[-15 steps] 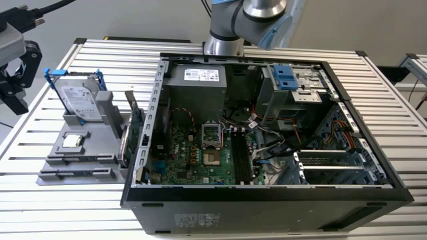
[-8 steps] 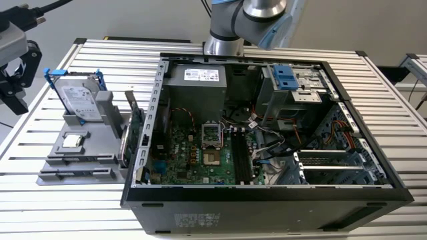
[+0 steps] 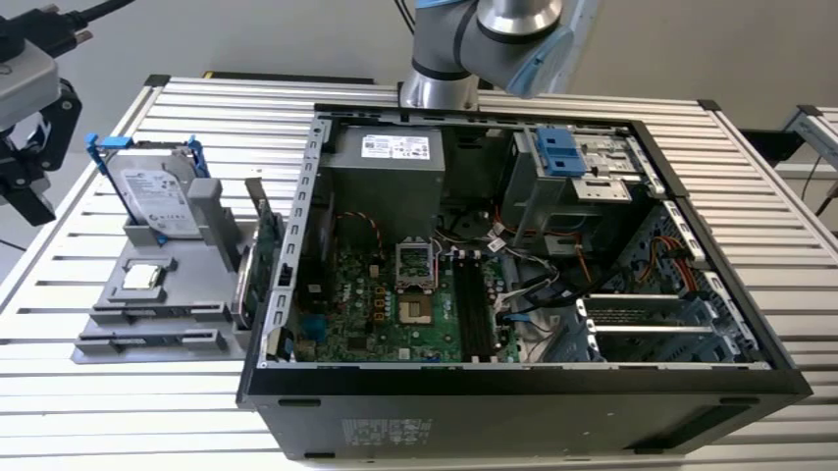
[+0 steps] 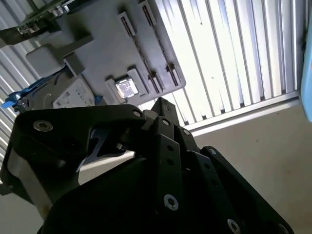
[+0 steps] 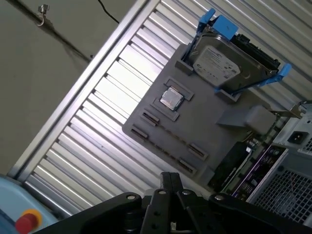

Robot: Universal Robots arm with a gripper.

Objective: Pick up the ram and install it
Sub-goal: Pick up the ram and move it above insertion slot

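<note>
Pincer [image 5: 171, 179] tips are pressed together, nothing pinched. It hangs beyond the tray [image 5: 209, 129] at the exterior view's far left, well apart from the case [image 3: 524, 378].
>> Ram?
Tray's stick cradles [image 5: 150, 117] look filled. I judge it's not yet in the memory slots [image 3: 472, 304], just beside the CPU socket [image 3: 414, 263] on the exterior view's right.
>> Advice?
Once it's in, I'd judge seating by both end latches, arm clear of the case.
</note>
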